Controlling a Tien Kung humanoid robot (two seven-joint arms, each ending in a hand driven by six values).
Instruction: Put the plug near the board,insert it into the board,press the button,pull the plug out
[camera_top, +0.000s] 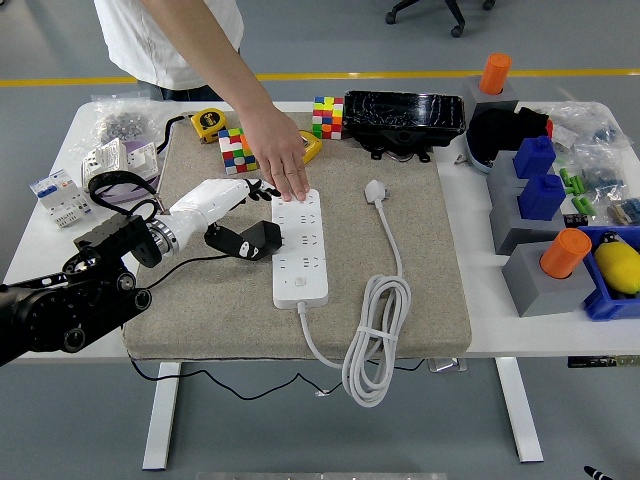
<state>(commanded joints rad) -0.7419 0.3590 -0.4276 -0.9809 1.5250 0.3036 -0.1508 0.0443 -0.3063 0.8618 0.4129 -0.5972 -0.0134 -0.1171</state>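
Surface (470, 330): white, grey mat (400, 300) centred.
Board (300, 248): on mat, person's hand (283, 165) at 12 o'clock.
Plug (245, 240): at board's 9 o'clock.
Left hand (215, 200): fingers' state cannot be told.
Floor (320, 40): grey, yellow line.

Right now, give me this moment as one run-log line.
left hand: beside black plug, grip unclear | plug: plugged into power strip's left side | person's hand: pressing strip's far end | right hand: unseen

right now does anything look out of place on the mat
No: the black plug adapter is plugged in at the power strip's left edge, while a person's hand presses the strip's far end.
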